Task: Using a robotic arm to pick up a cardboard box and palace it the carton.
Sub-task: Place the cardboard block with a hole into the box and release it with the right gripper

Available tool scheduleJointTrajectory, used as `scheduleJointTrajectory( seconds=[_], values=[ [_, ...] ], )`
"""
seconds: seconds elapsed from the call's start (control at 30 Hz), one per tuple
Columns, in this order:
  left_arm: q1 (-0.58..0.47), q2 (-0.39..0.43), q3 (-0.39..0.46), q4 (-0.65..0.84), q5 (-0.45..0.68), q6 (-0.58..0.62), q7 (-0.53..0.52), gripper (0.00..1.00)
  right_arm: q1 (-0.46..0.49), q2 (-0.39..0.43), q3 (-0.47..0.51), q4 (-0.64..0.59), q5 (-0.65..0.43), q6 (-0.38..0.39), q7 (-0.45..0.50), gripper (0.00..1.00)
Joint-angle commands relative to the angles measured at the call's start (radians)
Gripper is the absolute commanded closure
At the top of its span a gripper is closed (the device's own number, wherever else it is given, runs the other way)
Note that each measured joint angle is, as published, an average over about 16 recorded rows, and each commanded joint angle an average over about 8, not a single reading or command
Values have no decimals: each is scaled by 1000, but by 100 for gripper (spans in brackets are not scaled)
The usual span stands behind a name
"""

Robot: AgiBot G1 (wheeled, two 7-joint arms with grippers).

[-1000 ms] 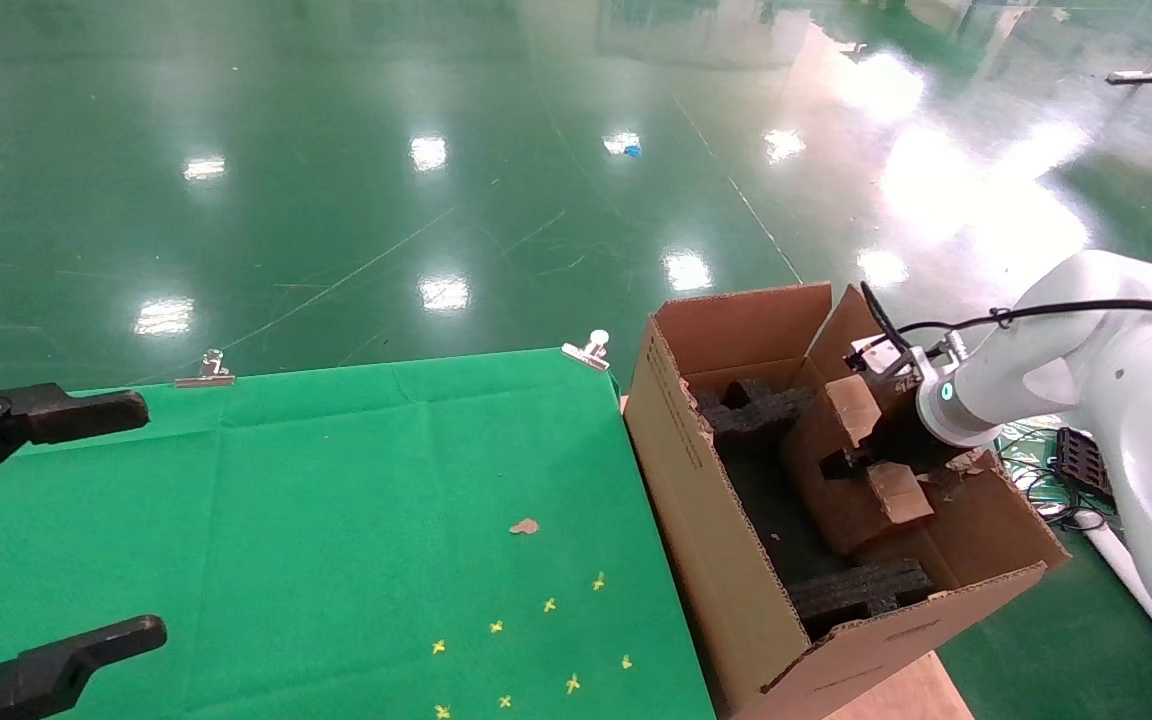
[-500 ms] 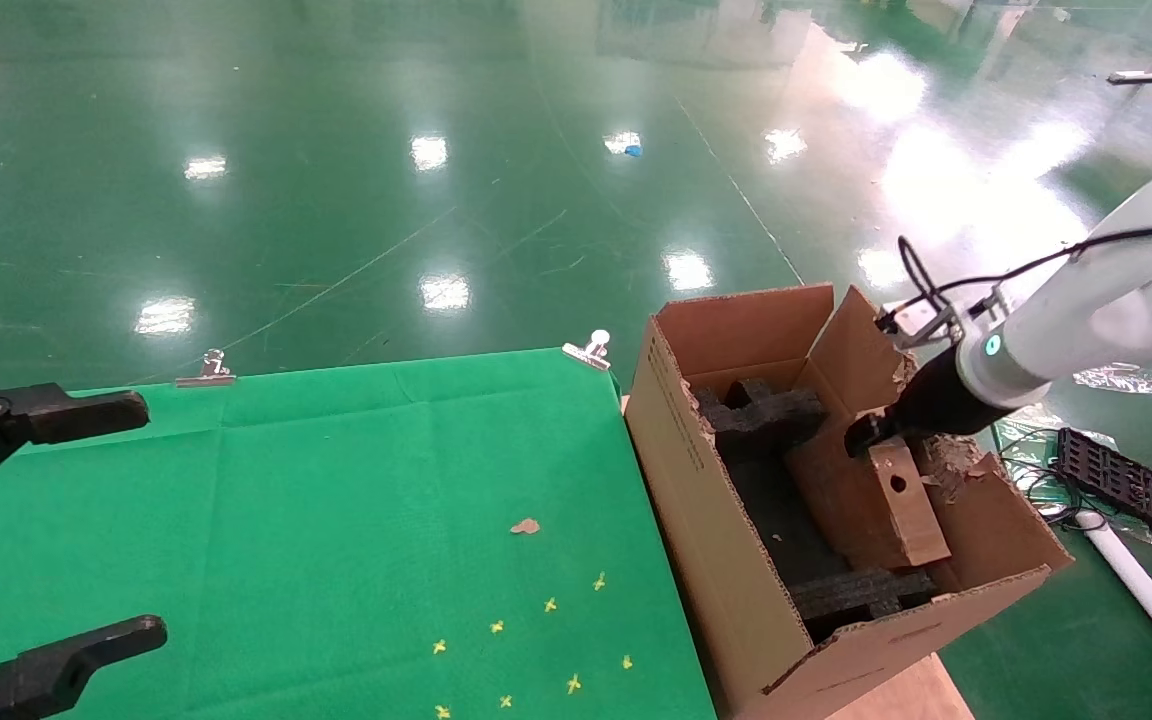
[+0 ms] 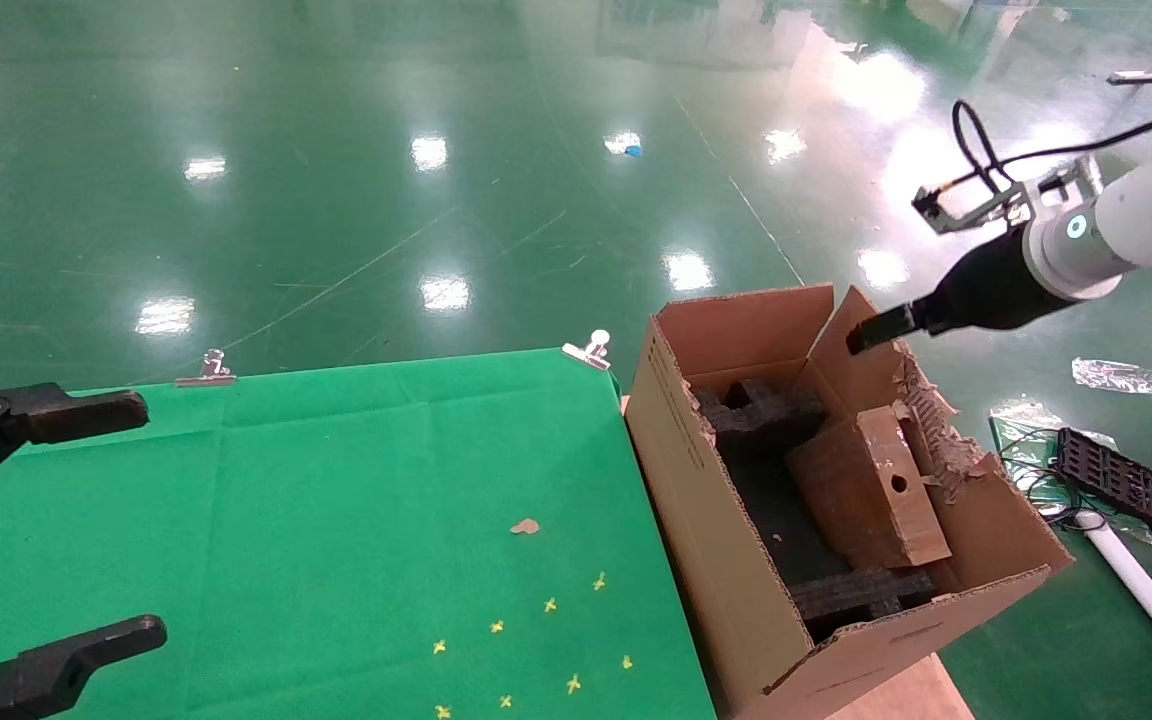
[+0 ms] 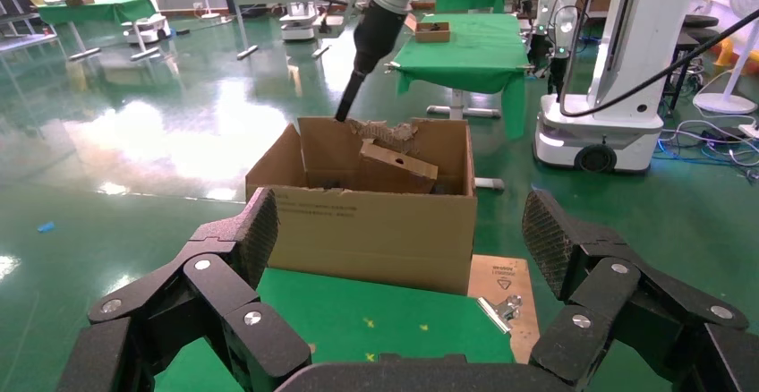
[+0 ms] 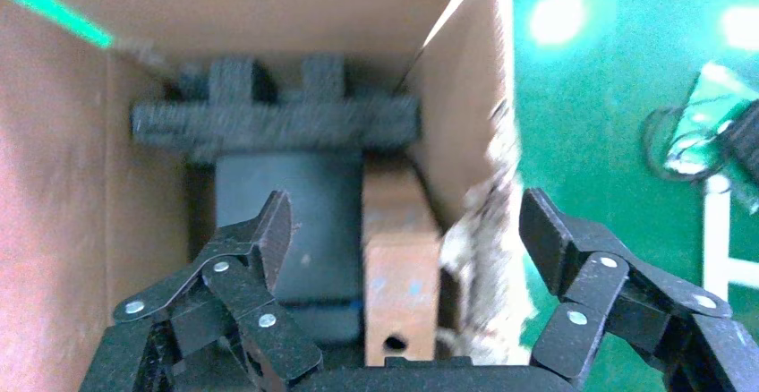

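Inside the carton (image 3: 736, 560), the cardboard box (image 3: 876, 490) leans beside black foam (image 3: 761, 410); right gripper (image 5: 403, 222) above, jaws spread, empty.

carton (image 3: 696, 520) near corner cut off by head view's bottom edge, cardboard box (image 3: 881, 490) lower part hidden behind black foam inserts (image 3: 861, 592), robotic arm (image 3: 1126, 225) cropped at right edge

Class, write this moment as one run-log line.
right gripper: open, empty, above carton | cardboard box: inside carton, leaning tilted by torn edge | left gripper: open, parked over green table
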Motion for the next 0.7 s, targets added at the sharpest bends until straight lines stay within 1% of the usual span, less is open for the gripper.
scheduleJointTrajectory(
  seconds=[0.03,0.1,0.2,0.43,0.7],
  values=[
    [0,0,0,0,0,0,0,0,3,7,5,-2,8,-22,-11,0],
    [0,0,0,0,0,0,0,0,-32,15,21,-4,32,-29,-32,0],
    [0,0,0,0,0,0,0,0,-88,20,43,-10,65,-18,-58,0],
    [0,0,1,0,-1,0,0,0,-191,3,66,-21,99,48,-84,0],
    [0,0,1,0,-1,0,1,0,-286,-1,109,0,162,127,-177,0]
  ],
)
